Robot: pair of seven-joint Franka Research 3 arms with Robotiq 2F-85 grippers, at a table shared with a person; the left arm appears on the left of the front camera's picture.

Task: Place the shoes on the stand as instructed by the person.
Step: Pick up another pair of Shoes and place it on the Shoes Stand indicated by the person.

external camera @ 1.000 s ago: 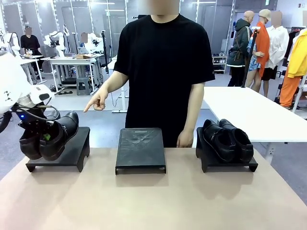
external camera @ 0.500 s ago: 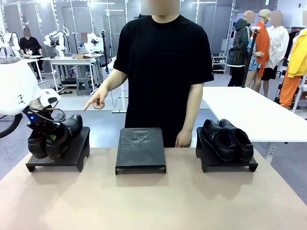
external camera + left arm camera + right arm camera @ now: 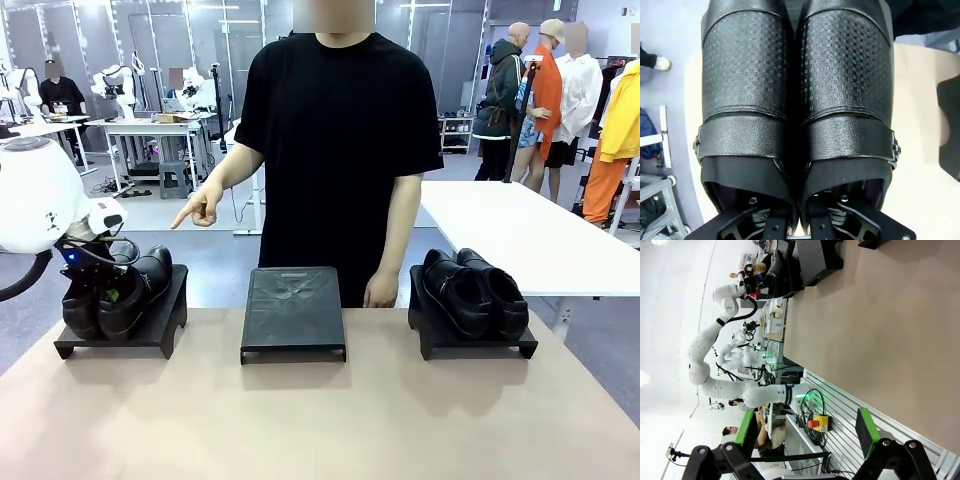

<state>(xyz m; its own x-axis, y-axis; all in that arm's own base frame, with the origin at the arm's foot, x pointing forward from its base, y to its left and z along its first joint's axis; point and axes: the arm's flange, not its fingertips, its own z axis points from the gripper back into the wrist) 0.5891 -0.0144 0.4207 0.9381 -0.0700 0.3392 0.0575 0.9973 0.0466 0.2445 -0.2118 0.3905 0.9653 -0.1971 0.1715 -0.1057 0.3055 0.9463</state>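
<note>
Placing step in hand, by the look of it: left gripper (image 3: 100, 290) pinched shut on the inner walls of one pair of shoes (image 3: 118, 292), held together over the left stand (image 3: 150, 325) — heels low at the near edge, toes tipped up toward the far end. Cannot tell whether soles bear fully on the stand. Person's hand (image 3: 200, 211) pointing toward that same side. Next move calls for settling the pair flat, then easing the fingers apart and lifting clear without dragging a shoe off.

Shoes: shiny black leather, embossed grid on the uppers, strap with buckle. Second pair (image 3: 475, 290) sits on the right stand (image 3: 430, 340); middle stand (image 3: 293, 312) bare. Right gripper (image 3: 805, 442) spread wide, holding nothing, well away beyond the table (image 3: 880, 340) edge.
</note>
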